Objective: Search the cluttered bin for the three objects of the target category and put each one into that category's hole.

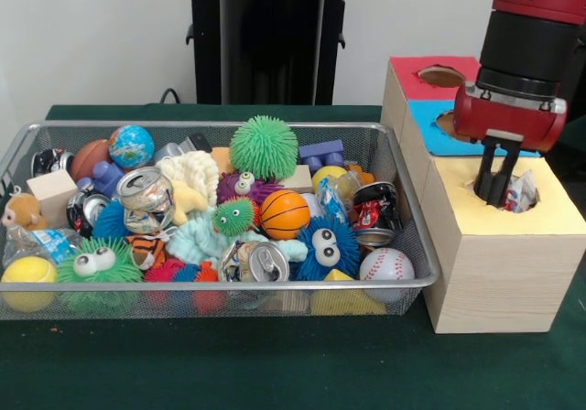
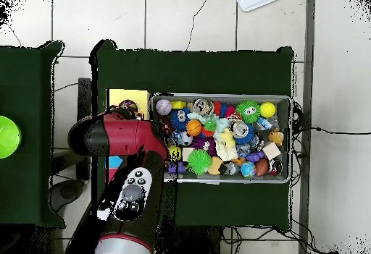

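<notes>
My gripper [image 1: 494, 188] reaches down into the yellow-surround hole [image 1: 485, 195] of the pale wooden box [image 1: 499, 273], beside the bin. A white polka-dot cloth [image 1: 522, 193] is bunched in that hole, just beside the gripper tips; I cannot tell whether it is held. The silver wire-mesh bin [image 1: 229, 126] is full of toys, and I make out no other polka-dot cloth in it. In the overhead view the red arm [image 2: 123, 139] hides the gripper; the yellow surround [image 2: 127, 95] and the bin [image 2: 217, 96] show.
The red-surround hole [image 1: 441, 76] and the blue-surround hole [image 1: 446, 124] lie behind the yellow one on the same row of boxes. The bin holds spiky balls, cans, a baseball [image 1: 386, 265], an orange ball [image 1: 285, 213] and a cream plush [image 1: 192, 177].
</notes>
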Robot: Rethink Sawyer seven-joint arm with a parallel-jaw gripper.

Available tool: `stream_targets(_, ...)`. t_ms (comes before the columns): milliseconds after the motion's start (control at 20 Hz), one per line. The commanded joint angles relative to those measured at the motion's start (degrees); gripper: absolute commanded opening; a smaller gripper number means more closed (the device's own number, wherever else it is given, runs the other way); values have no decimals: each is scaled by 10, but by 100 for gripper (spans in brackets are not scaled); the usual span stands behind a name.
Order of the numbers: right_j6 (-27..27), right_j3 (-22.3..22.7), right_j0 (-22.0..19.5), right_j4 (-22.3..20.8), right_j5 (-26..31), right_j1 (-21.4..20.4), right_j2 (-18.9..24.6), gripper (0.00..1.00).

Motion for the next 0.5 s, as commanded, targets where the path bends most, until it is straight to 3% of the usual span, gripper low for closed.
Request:
stream_targets(50, 52, 57, -30, -8, 97, -5, 33, 0)
stream_targets(500, 53, 60, -17, -5, 143, -43, 36, 0)
